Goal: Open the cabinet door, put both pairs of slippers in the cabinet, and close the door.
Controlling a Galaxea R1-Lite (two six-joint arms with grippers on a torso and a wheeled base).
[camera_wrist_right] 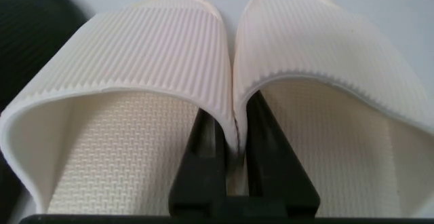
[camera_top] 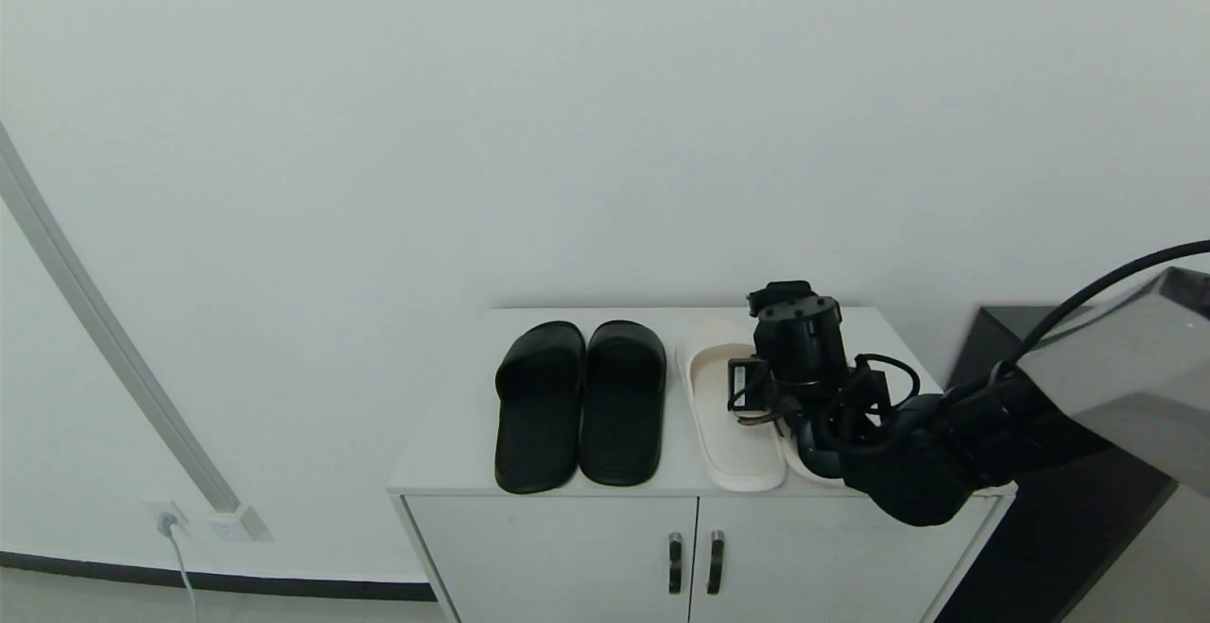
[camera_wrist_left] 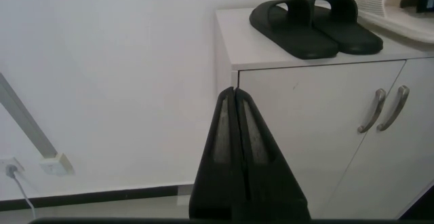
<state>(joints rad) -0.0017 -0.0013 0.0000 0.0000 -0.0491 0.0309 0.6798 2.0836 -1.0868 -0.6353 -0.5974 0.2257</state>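
Cabinet top point(camera_top: 454, 453); right gripper point(camera_wrist_right: 234, 125) clamps white slippers point(camera_wrist_right: 156, 54) at adjoining edges.

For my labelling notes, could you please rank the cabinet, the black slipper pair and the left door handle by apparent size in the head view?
Largest: cabinet.
Then: black slipper pair.
Smallest: left door handle.

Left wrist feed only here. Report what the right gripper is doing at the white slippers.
Observer: The right gripper has one finger inside each of the white slippers, with their adjoining straps pinched between.
Operator: Say whether the pair is off the cabinet yet.
Observer: The left white slipper lies flat on the cabinet top; the right arm hides most of the other.
Operator: Tell me what's right of the cabinet.
Observer: A dark boxy object stands close beside it.
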